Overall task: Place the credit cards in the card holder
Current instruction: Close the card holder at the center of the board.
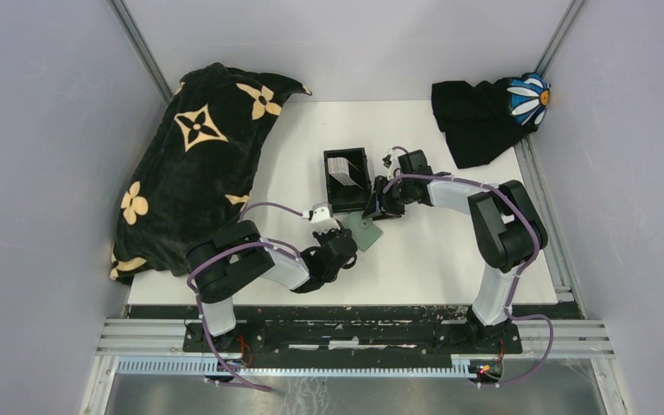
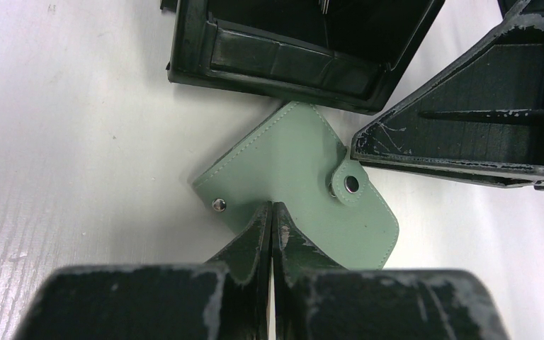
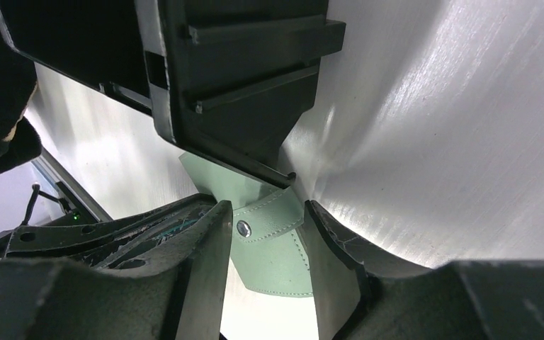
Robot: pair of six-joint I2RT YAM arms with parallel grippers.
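A pale green, card-sized stitched pouch (image 1: 366, 232) with a snap tab lies just in front of the card holder (image 1: 328, 177), a black open box. Several whitish-grey cards lean inside the box. My left gripper (image 1: 347, 239) is shut on the pouch's near edge, as the left wrist view shows (image 2: 271, 210); there the pouch (image 2: 290, 163) spreads out ahead of it. My right gripper (image 1: 383, 205) is open, its fingers either side of the pouch's snap tab (image 3: 273, 219). I cannot tell whether the pouch touches the table. No cards show outside the box.
A big black blanket with tan flowers (image 1: 194, 164) covers the table's left side. A black cloth with a white daisy (image 1: 484, 112) lies at the back right corner. The card holder's near wall (image 2: 283, 60) is close ahead of my left gripper.
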